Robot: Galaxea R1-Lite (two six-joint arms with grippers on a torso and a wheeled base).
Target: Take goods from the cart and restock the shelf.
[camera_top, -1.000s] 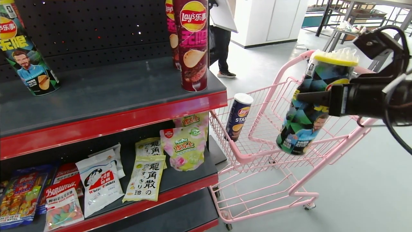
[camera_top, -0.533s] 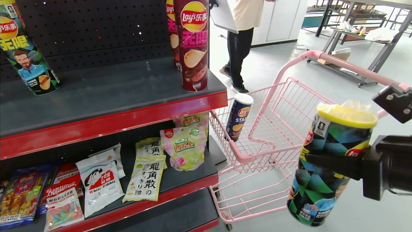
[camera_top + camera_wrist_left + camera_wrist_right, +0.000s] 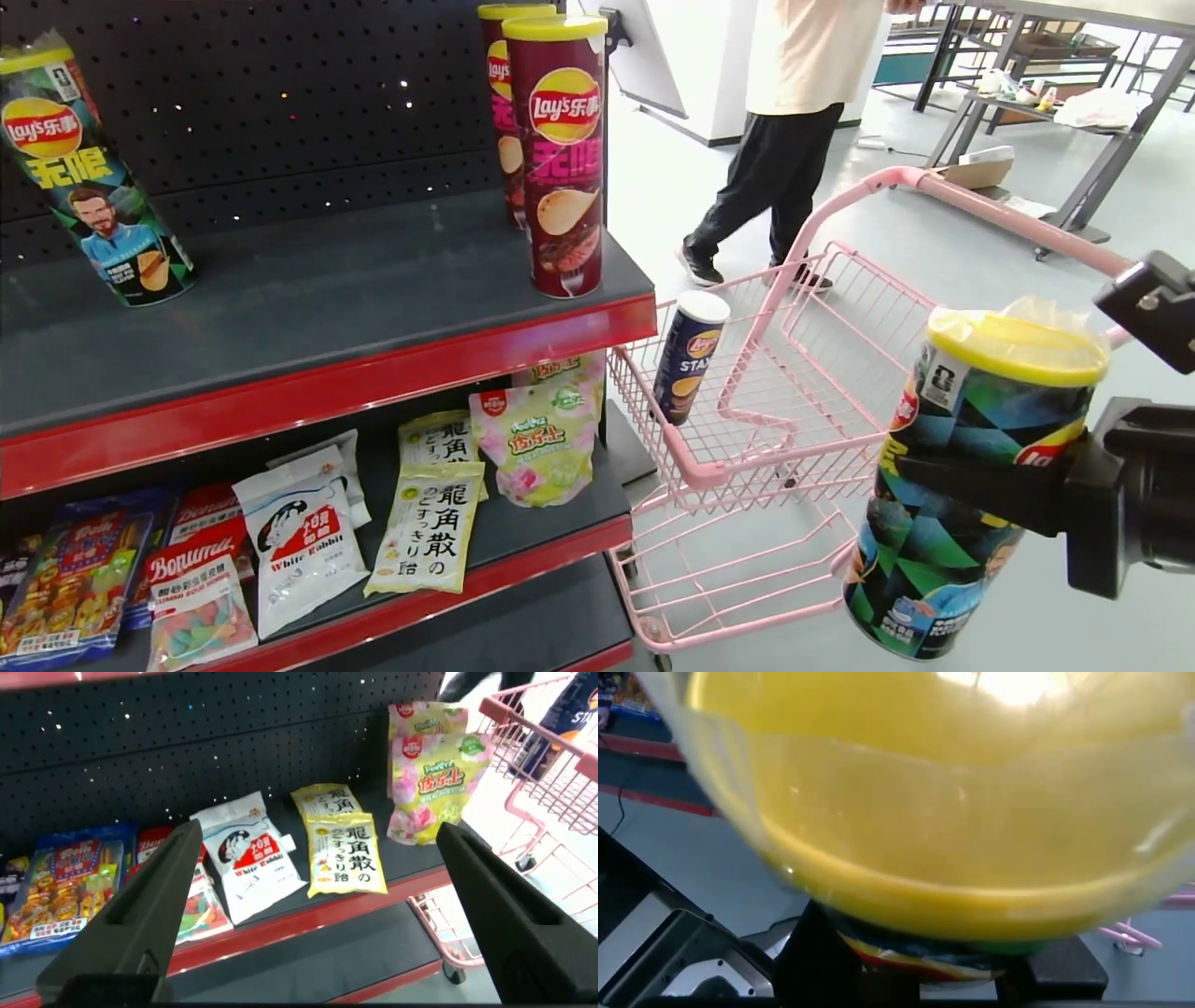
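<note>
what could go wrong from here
The green can hangs tilted in the right gripper, with the pink cart between it and the top shelf; it may clip the cart's handle or the blue can on the way. The maroon cans at the shelf's end could get knocked over.

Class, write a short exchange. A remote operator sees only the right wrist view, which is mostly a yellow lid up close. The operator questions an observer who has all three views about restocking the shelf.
Operator: I see little beyond a yellow lid. What is the right gripper holding?
Observer: A tall green chip can, clamped around its middle with the lid up, near the pink cart.
Operator: Where do cans like that stand?
Observer: A matching green can stands at the left end of the top shelf, and there is bare shelf between it and the two maroon cans at the right end.
</note>
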